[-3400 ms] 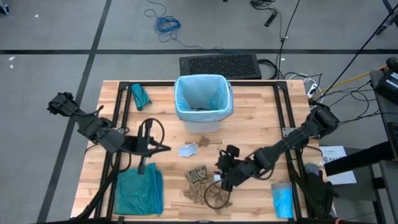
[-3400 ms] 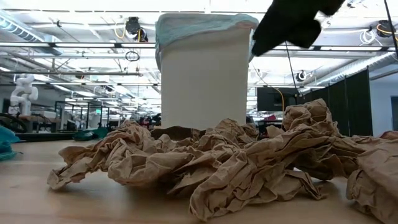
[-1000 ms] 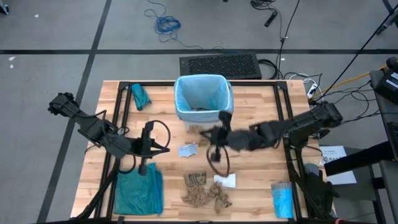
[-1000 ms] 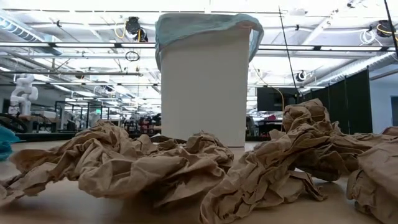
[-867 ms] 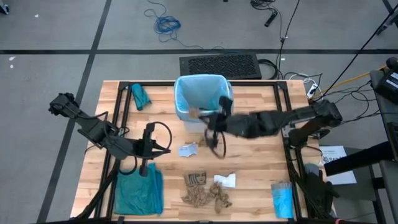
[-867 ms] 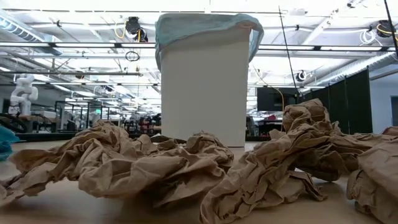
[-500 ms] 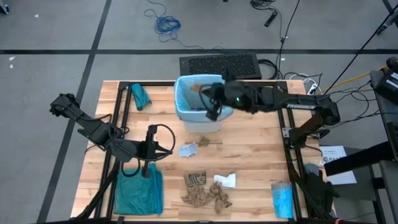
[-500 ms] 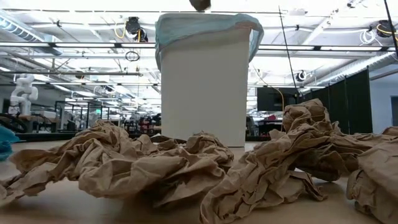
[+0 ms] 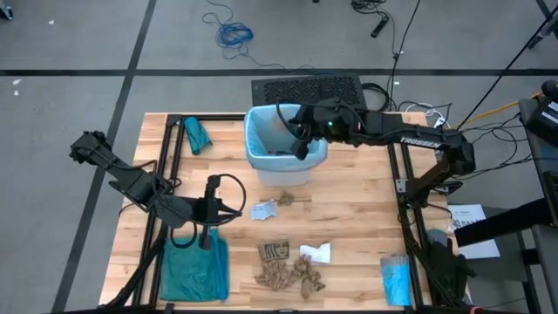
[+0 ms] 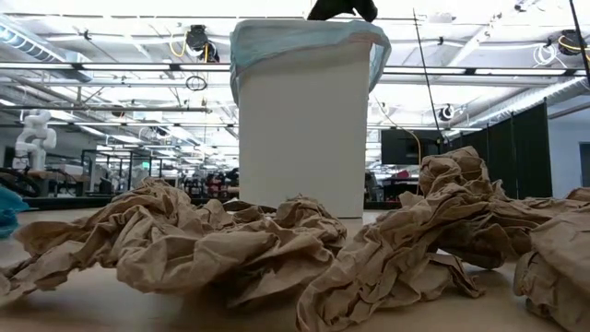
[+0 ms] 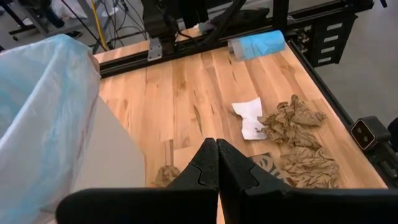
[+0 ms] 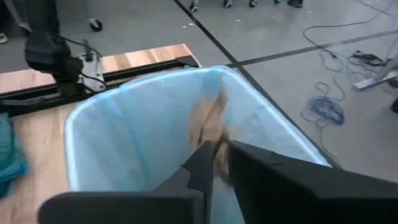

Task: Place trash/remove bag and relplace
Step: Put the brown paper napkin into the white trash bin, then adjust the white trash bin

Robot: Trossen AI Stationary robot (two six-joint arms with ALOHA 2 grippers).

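Our right gripper (image 12: 219,158), fingers slightly apart, hangs above the bag (image 12: 143,134); only the wrist view shows a brown scrap (image 12: 208,121) just beyond them at 12 o'clock.

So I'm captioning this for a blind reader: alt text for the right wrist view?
The right gripper hangs over the white bin's pale blue bag, its fingers slightly parted around a blurred brown paper scrap. Beyond the bin lie wooden table and grey floor.

Right arm stretched forward, claw (image 9: 301,139) slightly parted, left claw (image 9: 209,208) closed, high
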